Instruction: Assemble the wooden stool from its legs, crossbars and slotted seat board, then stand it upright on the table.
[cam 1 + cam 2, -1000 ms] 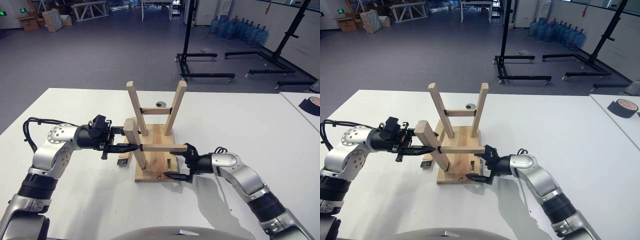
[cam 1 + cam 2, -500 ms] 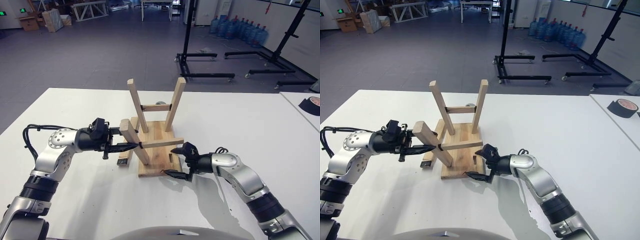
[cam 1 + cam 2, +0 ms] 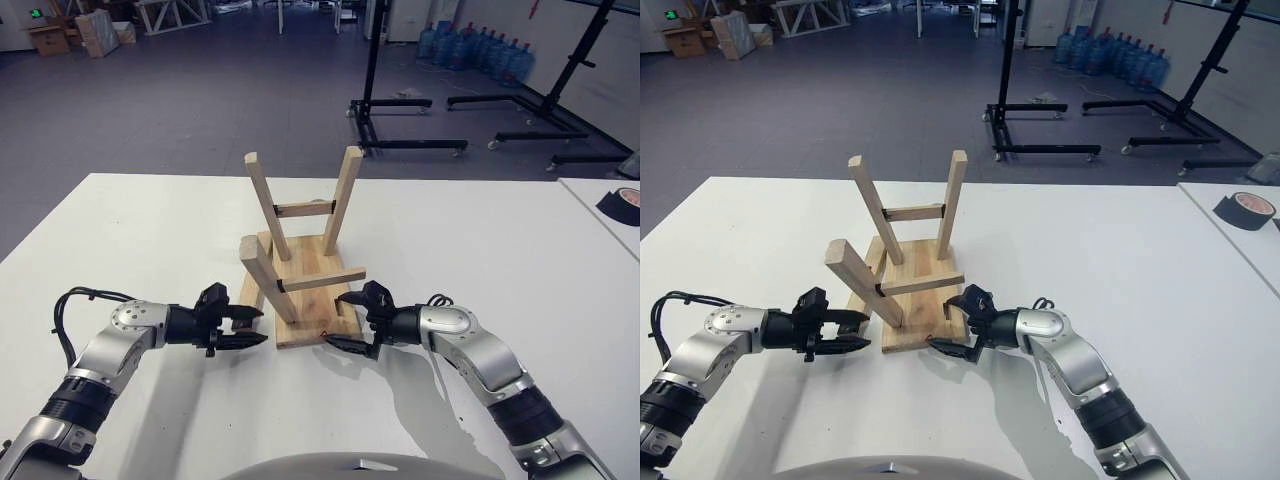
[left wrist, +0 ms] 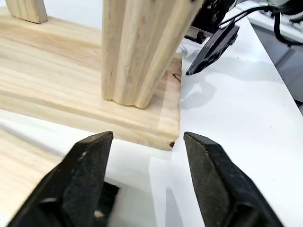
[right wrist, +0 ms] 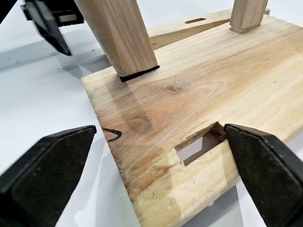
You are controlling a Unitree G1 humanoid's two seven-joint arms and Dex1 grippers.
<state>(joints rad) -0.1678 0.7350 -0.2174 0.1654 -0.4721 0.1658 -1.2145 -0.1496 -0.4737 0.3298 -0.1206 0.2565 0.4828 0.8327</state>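
Note:
The stool lies upside down on the white table. Its slotted seat board (image 3: pixel 312 283) is flat, two far legs (image 3: pixel 264 203) stand up joined by a crossbar (image 3: pixel 303 210), and a near leg (image 3: pixel 262 280) leans with a second crossbar (image 3: pixel 326 279) on it. A loose slotted piece (image 3: pixel 864 276) lies along the board's left side. My left gripper (image 3: pixel 255 327) is open, low over the table just off the board's near left corner (image 4: pixel 171 135). My right gripper (image 3: pixel 342 320) is open, its fingers either side of the board's near right corner by an empty slot (image 5: pixel 199 146).
A black tape roll (image 3: pixel 1244 208) lies at the table's far right. Black wheeled stands (image 3: pixel 410 140) are on the floor beyond the far edge. Bare white table (image 3: pixel 150 230) spreads to the left, right and front of the stool.
My left gripper has come off the near leg's joint and dropped back to the table by the board's corner. The near leg leans more. My right gripper has stayed at its corner.

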